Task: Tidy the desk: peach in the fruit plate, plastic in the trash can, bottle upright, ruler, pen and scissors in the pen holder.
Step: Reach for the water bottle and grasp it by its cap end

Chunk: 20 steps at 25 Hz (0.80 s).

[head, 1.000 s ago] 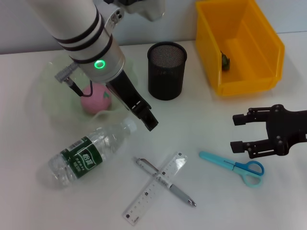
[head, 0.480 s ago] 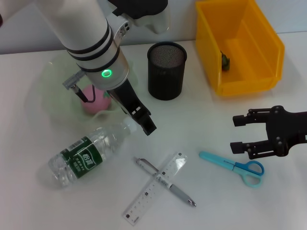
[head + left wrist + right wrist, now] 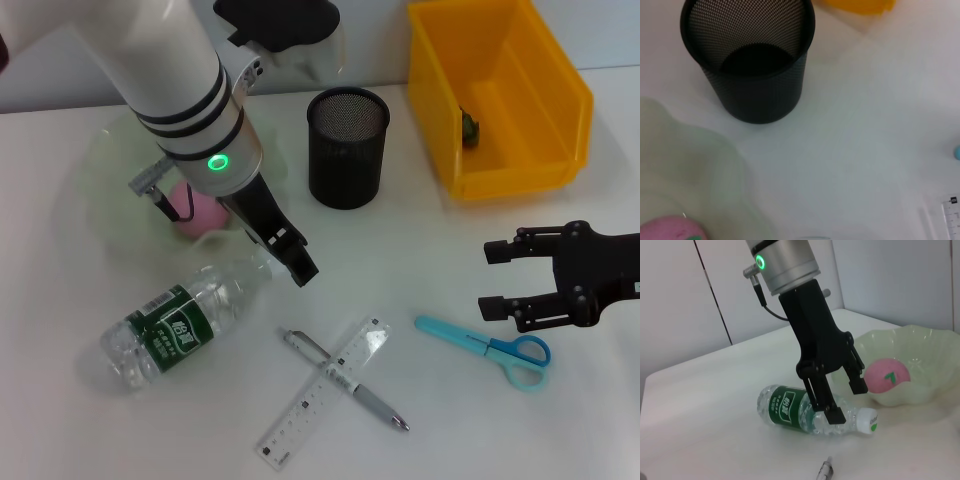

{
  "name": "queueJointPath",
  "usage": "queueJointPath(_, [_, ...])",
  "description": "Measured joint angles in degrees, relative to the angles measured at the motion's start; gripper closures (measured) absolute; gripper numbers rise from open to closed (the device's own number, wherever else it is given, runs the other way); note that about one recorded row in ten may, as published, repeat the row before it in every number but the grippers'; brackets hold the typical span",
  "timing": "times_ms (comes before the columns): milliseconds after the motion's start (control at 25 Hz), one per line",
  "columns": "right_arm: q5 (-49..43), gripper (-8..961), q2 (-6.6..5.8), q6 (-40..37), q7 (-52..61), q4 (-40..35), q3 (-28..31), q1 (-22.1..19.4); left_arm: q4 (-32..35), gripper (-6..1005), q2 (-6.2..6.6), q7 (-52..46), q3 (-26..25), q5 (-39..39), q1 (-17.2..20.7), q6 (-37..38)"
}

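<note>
The clear bottle [image 3: 180, 322] with a green label lies on its side, cap toward the plate; it also shows as the bottle [image 3: 800, 412]. My left gripper [image 3: 297, 262] [image 3: 846, 400] hangs open just above its neck, one finger on each side. The pink peach [image 3: 196, 211] [image 3: 885, 376] [image 3: 669, 231] rests in the pale green fruit plate [image 3: 110, 200]. The pen lies crossed over the clear ruler. The blue scissors [image 3: 488, 347] lie just below my open right gripper [image 3: 490, 278]. The black mesh pen holder [image 3: 347, 146] [image 3: 752, 65] stands empty.
The yellow trash can [image 3: 545, 90] sits at the back right with a small dark green scrap [image 3: 468, 126] inside. My left arm's thick white forearm [image 3: 170, 70] hangs over the plate and hides part of it.
My left gripper has shifted slightly left and down toward the bottle's neck. The right arm and all the desk objects have stayed put.
</note>
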Motion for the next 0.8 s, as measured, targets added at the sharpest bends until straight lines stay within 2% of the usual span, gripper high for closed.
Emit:
queueJointPath(160, [0.0,169,0.03,0.0,0.0,0.0,0.0,0.0,-1.3,315,0.0,0.0,1.4,-0.1,0.0,-1.8])
queueJointPath(800, [0.1,169,0.03,0.1,-0.1,0.0,0.4,0.0,-4.4,322,0.0,1.0,1.4,-0.4,0.4,-5.1])
